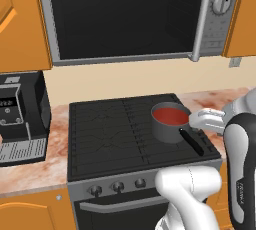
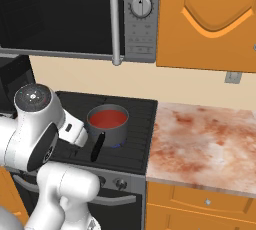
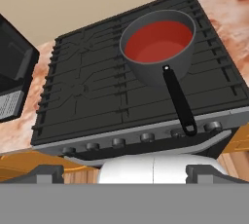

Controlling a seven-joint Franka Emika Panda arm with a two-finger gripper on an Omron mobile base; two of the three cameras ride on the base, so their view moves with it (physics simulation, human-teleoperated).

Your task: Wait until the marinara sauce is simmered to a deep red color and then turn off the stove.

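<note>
Marinara sauce: mid red, in saucepan on stove front right burner | gripper: spread wide, empty, hovering | status: waiting; knob untouched

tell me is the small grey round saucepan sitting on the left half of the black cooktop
No, the small grey round saucepan sits on the right front part of the black cooktop, its black handle pointing forward.

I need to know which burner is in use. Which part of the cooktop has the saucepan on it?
The front-right burner of the stove, nearest the marbled counter: the grey saucepan of marinara sauce sits there; the other grates are bare.
</note>
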